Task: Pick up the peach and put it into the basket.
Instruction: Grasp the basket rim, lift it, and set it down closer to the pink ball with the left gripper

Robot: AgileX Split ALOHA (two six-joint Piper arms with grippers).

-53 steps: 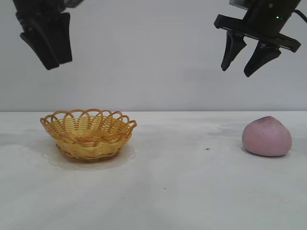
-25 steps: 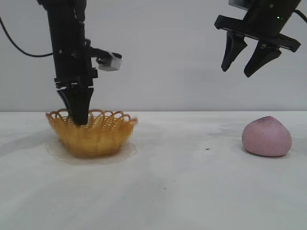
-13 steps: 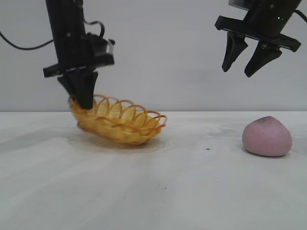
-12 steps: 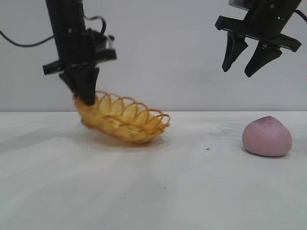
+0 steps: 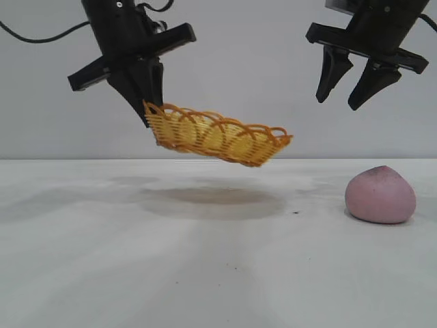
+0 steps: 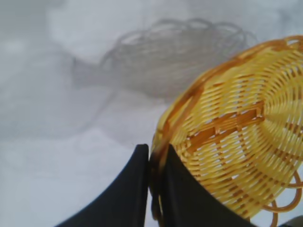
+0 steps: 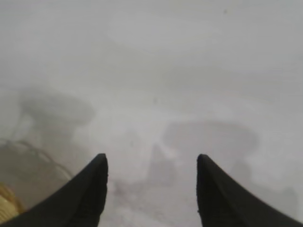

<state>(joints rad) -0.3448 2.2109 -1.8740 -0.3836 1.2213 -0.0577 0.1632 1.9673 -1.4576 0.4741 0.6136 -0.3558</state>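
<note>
Jaws pinched tight on the looped rim, the left gripper (image 5: pixel 147 113) has hoisted the wicker basket (image 5: pixel 217 138) clear of the white table (image 5: pixel 205 273), where it sat flat moments ago. The basket now hangs tilted in mid-air, its free end dipping toward the right arm, a shadow pooled on the table beneath. From the left wrist camera, the 2 black fingers (image 6: pixel 137 189) grip the basket's (image 6: pixel 236 137) edge with its woven wall fanning away. Across the table the right gripper (image 5: pixel 351 85) hangs high, jaws spread and holding nothing, just as before. The pink peach (image 5: pixel 379 195) rests untouched on the table below it. The lift suggests the basket is being carried toward the fruit; the peach itself is not yet picked up.
</note>
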